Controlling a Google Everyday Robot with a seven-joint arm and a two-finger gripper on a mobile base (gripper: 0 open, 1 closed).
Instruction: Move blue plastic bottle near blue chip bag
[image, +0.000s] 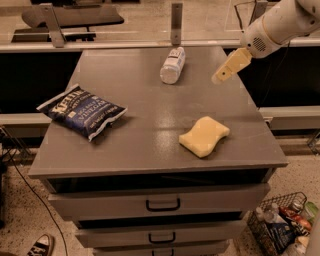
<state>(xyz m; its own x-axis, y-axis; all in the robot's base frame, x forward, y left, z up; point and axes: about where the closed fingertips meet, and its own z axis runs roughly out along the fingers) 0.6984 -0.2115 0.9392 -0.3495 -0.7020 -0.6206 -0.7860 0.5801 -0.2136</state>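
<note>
The blue plastic bottle (172, 65) lies on its side at the far middle of the grey cabinet top (150, 125), its white-and-blue label facing up. The blue chip bag (81, 111) lies crinkled on the left side, well apart from the bottle. My gripper (229, 67) hangs above the far right part of the top, to the right of the bottle and a hand's width from it, with nothing in it.
A yellow sponge (204, 136) lies on the right front of the top. The cabinet has drawers (162, 204) below. A wire basket (280, 225) with items stands on the floor at right. A rail (150, 45) and glass run behind.
</note>
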